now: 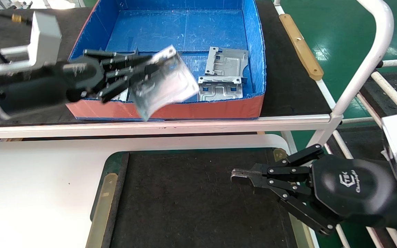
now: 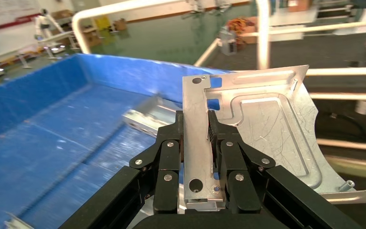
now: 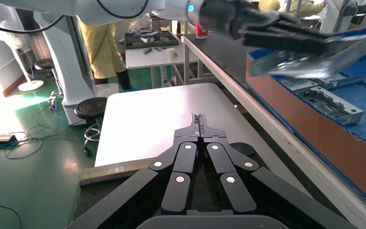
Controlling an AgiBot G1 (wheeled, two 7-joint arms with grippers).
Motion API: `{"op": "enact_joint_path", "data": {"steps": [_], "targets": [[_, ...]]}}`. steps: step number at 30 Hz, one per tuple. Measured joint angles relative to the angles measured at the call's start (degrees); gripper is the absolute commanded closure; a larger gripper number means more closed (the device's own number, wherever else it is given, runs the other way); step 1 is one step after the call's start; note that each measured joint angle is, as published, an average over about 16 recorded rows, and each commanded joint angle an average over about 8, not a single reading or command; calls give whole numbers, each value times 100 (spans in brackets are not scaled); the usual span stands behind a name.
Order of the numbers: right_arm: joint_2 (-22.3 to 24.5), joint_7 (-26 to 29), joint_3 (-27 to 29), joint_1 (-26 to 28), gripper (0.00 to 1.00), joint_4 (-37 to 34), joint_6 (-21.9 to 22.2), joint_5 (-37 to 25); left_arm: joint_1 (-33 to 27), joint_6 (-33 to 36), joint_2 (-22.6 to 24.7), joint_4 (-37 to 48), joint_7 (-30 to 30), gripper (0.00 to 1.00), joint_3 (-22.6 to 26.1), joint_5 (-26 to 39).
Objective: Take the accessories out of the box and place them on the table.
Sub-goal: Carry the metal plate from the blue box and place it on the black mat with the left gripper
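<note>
The left gripper (image 1: 143,74) is clamping one plate (image 1: 164,81) by a bent edge strip, its fingers (image 2: 171,157) pressing both faces, so the sheet is hanging tilted out ahead of the gripper above the near wall of the box (image 1: 171,110). Gripping the rim probably is leaving the broad face free to be laid flat. Beyond the gripper, two more plates (image 1: 224,74) are lying on the blue floor of the box. The tabletop (image 1: 40,186) with its black mat (image 1: 191,199) is waiting below and nearer the robot. The right gripper (image 1: 240,176) is idling over that mat, fingers pressed together on nothing.
</note>
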Motion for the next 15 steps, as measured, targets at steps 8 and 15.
{"op": "enact_joint_path", "data": {"steps": [8,15], "targets": [[0,0,0,0,0,0,0,0,394,287,-293,-441,-143,100,-58,-166],[0,0,0,0,0,0,0,0,785,441,-500,-855,-132,100,-55,-357]]}}
